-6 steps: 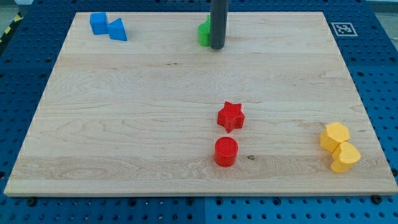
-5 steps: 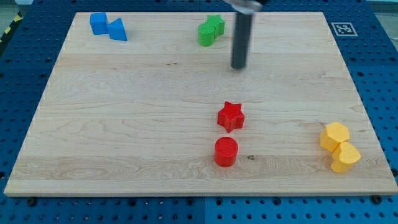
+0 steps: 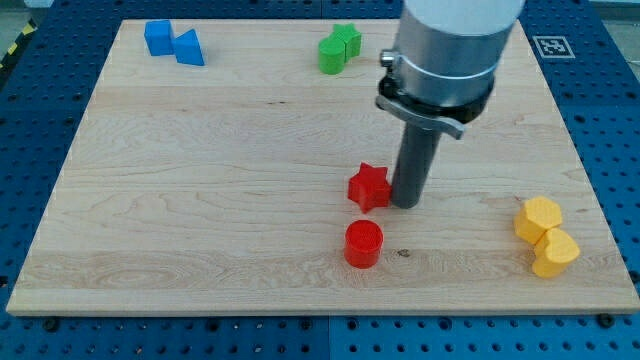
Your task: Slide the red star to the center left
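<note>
The red star (image 3: 368, 186) lies on the wooden board (image 3: 200, 180), a little right of the board's middle. My tip (image 3: 406, 203) stands on the board just to the star's right, touching or nearly touching its right side. A red cylinder (image 3: 363, 244) sits just below the star. The arm's grey body fills the view's top above the rod.
Two blue blocks (image 3: 171, 41) sit at the top left. Two green blocks (image 3: 339, 47) sit at the top middle. Two yellow blocks (image 3: 545, 235) sit at the lower right. A marker tag (image 3: 551, 46) is at the top right corner.
My tip has moved from beside the green blocks at the top down to the red star's right side. The star sits very slightly further left. Other blocks are unmoved.
</note>
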Controlling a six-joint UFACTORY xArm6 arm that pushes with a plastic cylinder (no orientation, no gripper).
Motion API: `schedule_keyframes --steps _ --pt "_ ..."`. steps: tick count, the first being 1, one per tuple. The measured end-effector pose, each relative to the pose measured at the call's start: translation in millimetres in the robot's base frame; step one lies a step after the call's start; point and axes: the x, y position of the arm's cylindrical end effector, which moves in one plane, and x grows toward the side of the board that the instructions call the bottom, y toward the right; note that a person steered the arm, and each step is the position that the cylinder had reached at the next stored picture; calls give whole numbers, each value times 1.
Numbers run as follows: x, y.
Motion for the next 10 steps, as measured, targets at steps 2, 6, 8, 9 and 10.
schedule_keyframes --steps 2,6,8,9,10 --pt "-2 -58" --pt "-42 -181" --pt "-30 -224" --pt "-45 -257" --pt "-56 -272"
